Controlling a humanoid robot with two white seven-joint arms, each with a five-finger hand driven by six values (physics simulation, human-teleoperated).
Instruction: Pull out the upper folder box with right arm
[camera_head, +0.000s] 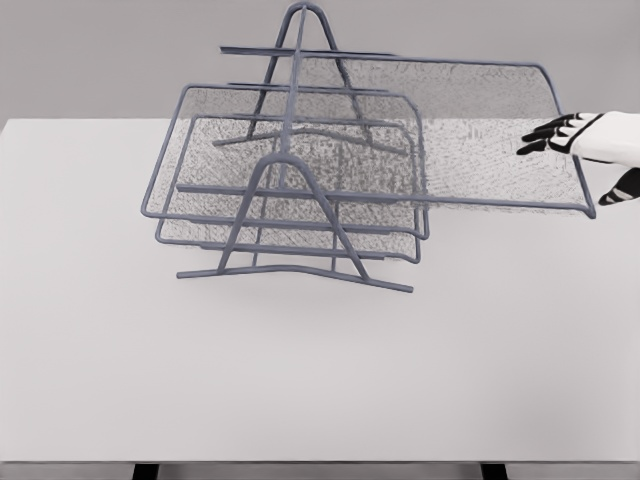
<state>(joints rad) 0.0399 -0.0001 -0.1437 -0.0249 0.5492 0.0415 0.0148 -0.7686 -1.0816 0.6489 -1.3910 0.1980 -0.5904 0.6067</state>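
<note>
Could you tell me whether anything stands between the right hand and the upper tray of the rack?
Nothing visible does: the right hand is already at the right end of the upper tray, which juts out of the rack.

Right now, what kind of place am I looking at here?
Probably a bare simulated office desk setup: a plain white table against a grey backdrop, holding only a wire-mesh tray rack whose upper tray sticks out rightward, the right hand at its edge.
</note>
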